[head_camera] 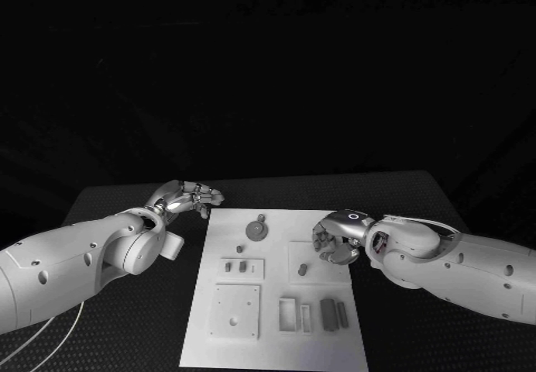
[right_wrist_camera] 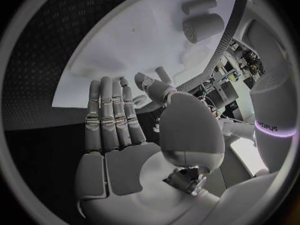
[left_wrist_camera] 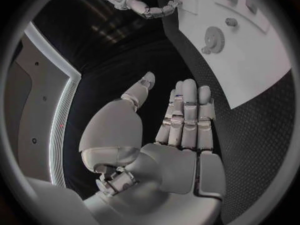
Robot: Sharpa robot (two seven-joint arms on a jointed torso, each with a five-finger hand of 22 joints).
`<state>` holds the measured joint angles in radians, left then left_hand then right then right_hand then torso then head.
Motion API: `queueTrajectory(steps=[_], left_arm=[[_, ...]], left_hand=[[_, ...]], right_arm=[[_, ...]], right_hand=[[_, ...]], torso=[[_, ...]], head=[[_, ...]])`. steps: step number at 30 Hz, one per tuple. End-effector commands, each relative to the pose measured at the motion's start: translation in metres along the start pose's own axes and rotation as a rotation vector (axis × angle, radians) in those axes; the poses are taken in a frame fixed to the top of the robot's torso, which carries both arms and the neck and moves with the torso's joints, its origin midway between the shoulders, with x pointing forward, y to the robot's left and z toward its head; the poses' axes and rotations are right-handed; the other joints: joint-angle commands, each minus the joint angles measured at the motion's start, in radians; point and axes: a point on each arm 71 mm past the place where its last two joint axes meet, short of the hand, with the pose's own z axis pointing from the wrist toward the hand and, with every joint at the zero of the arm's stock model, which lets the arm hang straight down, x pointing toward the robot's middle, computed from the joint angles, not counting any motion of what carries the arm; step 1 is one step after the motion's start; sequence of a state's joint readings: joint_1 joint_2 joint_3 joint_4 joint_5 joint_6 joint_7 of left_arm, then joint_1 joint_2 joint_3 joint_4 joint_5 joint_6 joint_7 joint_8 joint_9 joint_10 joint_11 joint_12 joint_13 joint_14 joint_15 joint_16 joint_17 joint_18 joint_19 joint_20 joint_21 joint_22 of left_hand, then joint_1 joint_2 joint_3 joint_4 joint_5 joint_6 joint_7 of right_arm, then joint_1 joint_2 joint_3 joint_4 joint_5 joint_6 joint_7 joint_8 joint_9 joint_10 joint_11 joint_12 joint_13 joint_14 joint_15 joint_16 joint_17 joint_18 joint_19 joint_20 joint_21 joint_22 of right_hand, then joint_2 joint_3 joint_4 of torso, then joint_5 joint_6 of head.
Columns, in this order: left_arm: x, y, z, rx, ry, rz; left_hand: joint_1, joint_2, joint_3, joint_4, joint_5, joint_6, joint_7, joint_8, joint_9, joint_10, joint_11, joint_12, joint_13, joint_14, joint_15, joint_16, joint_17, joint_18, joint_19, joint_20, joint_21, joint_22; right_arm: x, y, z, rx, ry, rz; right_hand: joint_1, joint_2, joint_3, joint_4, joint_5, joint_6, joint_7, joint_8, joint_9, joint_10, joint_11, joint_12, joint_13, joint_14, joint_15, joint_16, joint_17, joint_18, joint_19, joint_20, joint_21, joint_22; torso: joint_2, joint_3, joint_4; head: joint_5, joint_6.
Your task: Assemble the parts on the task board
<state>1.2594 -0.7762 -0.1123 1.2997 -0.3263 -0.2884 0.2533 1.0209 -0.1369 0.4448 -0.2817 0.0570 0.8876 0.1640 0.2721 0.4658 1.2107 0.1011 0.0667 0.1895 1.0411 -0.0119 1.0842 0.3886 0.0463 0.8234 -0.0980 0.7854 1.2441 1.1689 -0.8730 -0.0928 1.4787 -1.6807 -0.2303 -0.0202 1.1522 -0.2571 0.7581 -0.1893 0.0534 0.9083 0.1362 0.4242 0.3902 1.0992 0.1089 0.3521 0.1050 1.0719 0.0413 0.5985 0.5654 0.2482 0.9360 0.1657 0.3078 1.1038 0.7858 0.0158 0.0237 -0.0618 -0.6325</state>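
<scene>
The task board (head_camera: pixel 280 291) lay flat in the middle of the black table (head_camera: pixel 123 205), long side running near to far. A round gear part (head_camera: pixel 257 230) sat toward its far end, a small peg (head_camera: pixel 303 270) just right of centre, and slim bar parts (head_camera: pixel 330 314) lay beside empty slots at the near right. The left hand (head_camera: pixel 184 198) hovered off the board's far left corner, fingers together and partly curled, holding nothing. The right hand (head_camera: pixel 338 236) hung over the board's right edge, fingers extended and empty, near the peg.
</scene>
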Motion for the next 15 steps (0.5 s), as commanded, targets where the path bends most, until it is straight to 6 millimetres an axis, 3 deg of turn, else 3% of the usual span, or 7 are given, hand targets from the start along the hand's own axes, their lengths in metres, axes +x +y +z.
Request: queueTrajectory(steps=[1,15], left_arm=[[0.0014,-0.0021,-0.0002,0.017,0.014,-0.031],[-0.0009,-0.0008,0.0005,0.012,0.011,-0.033]], left_hand=[[-0.002,0.012,-0.007,0.001,-0.003,-0.004,0.003,0.003,-0.002,-0.010,0.001,0.001,-0.002,0.004,0.004,-0.004,-0.001,0.016,-0.003,-0.008,-0.004,-0.001],[-0.001,0.018,-0.009,0.001,-0.003,-0.006,0.003,0.003,-0.002,-0.010,0.001,0.002,-0.003,0.007,0.004,-0.006,-0.001,0.015,-0.002,-0.007,-0.007,-0.002]], right_arm=[[0.0057,-0.0005,0.0008,0.015,0.000,-0.057],[0.0044,0.0048,0.0033,0.001,-0.030,-0.048]], right_hand=[[0.000,-0.010,0.008,0.002,-0.005,0.002,0.003,-0.004,-0.002,0.008,0.000,-0.005,0.002,0.006,-0.004,0.001,0.003,0.014,0.007,-0.002,0.004,0.002],[0.012,-0.017,0.041,0.019,-0.005,0.006,0.004,-0.001,0.004,0.021,-0.003,-0.014,0.010,0.013,-0.007,0.001,0.018,0.014,0.013,-0.005,0.010,0.007]], torso=[[0.001,0.0009,0.0019],[0.000,0.0018,0.0010]], head=[[-0.001,-0.002],[0.002,-0.004]])
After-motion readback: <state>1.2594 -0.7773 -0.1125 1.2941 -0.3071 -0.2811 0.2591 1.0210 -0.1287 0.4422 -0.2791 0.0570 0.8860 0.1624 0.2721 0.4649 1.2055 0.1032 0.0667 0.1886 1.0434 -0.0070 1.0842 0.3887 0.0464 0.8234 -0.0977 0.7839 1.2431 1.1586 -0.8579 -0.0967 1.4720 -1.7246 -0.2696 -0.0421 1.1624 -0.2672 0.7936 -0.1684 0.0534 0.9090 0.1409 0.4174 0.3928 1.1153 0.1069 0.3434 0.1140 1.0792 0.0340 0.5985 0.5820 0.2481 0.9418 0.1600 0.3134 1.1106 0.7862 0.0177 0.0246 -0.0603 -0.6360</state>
